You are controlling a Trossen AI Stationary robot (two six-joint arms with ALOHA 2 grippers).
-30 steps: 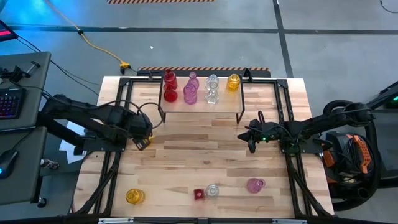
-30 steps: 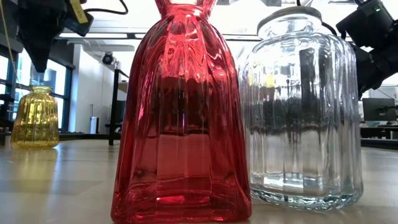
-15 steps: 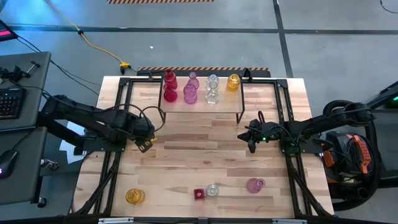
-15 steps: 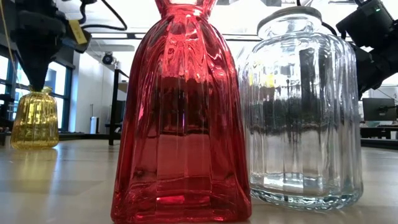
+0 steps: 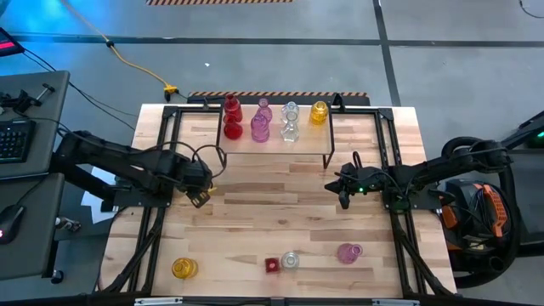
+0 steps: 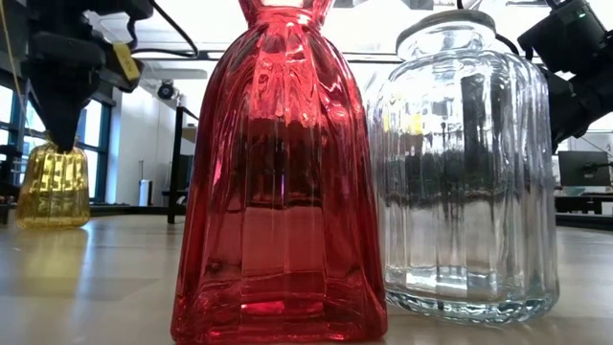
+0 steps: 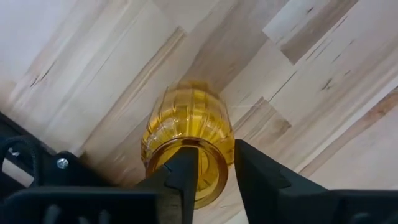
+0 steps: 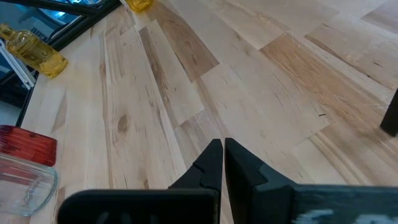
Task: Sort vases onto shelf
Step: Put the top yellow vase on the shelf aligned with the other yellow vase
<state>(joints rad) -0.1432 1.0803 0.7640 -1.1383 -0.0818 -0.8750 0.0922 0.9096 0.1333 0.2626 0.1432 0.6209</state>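
A small yellow ribbed vase [image 7: 186, 121] stands upright on the table's left part [image 6: 55, 187]. My left gripper [image 7: 213, 152] is open right above it [image 6: 62, 134], almost hiding it in the high view [image 5: 201, 198]. One finger is over the mouth and the other outside the rim. My right gripper [image 8: 222, 152] is shut and waits above bare wood right of centre [image 5: 342, 197]. The shelf [image 5: 272, 146] at the far edge carries red, pink, clear and yellow vases. Four more vases stand near the near edge: yellow [image 5: 184, 268], red [image 5: 272, 265], clear [image 5: 291, 259] and pink [image 5: 348, 252]. My left gripper comes at the yellow vase from above, pointing down. One finger [image 7: 183, 174] is at the mouth and the other [image 7: 252, 174] is outside the rim [image 7: 219, 167]. Whether either finger touches the glass I cannot tell. The vase stands on its base on the table.
Black frame rails run along the table's left [image 5: 161, 170] and right [image 5: 393, 170] sides. The red vase [image 6: 278, 172] and clear vase [image 6: 469, 163] fill the low view close to the camera. Bare wood lies between the shelf and the near row of vases.
My left gripper has come down onto the yellow vase's mouth, from well above it to rim height, and has shifted slightly toward the table's near edge. The vase has stayed in place. My right arm has kept still.
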